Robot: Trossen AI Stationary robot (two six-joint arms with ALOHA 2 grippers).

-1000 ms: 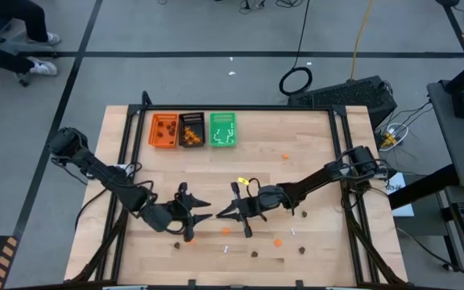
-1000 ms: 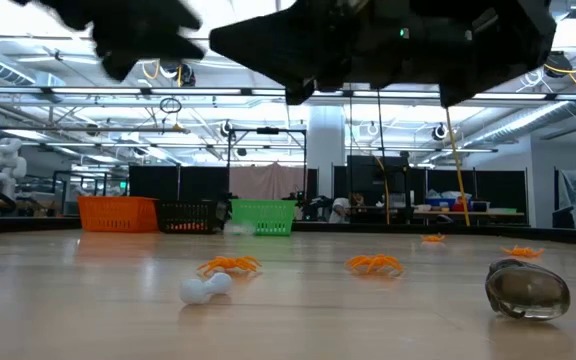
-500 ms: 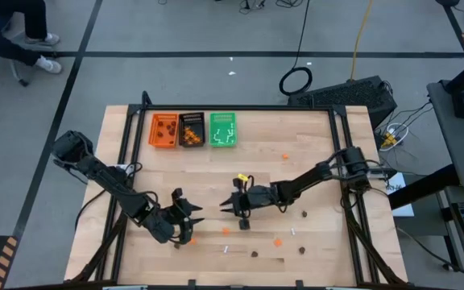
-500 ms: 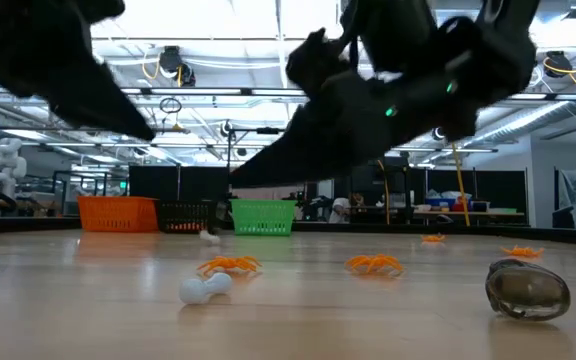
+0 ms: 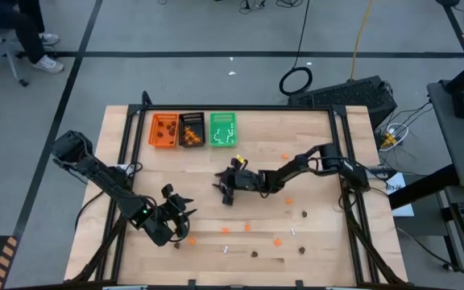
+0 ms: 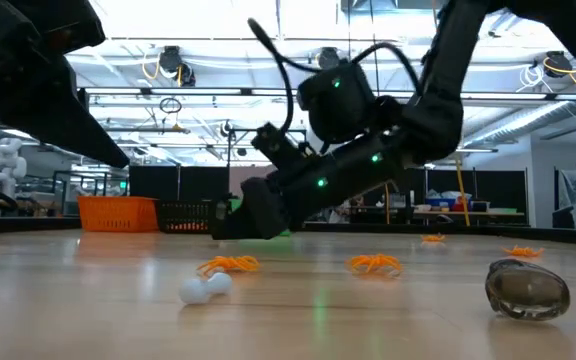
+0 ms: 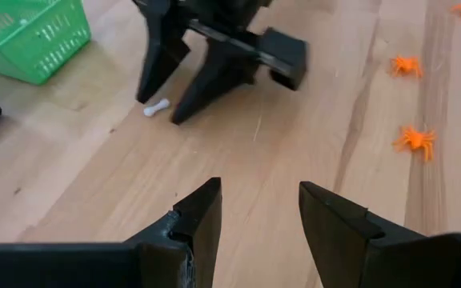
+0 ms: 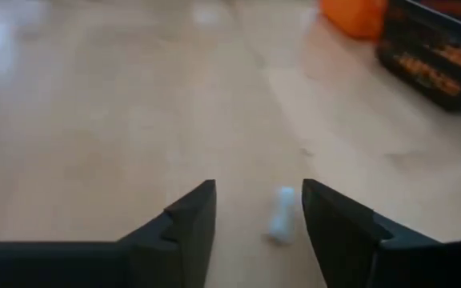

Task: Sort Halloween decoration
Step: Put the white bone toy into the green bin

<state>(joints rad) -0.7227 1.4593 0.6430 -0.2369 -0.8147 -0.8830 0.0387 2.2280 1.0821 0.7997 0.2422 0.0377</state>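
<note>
The wooden table (image 5: pixel 312 137) carries scattered orange spiders (image 7: pixel 415 140); the right gripper (image 8: pixel 256 228), fingers spread, straddles a white bone (image 8: pixel 281 213) at table centre. The left gripper (image 7: pixel 256 216), released and empty, hovers near the front-left.

The wooden table (image 5: pixel 312 161) stands on a grey floor (image 5: pixel 176 72) crossed by dark tape lines. Behind the table lie a coiled cable (image 5: pixel 296 80) and a black case (image 5: pixel 353 95). To its right is a desk (image 5: pixel 461 105) (possibly with a screen). Overhead, ceiling lights (image 6: pixel 168 60) hang among trusses.
</note>
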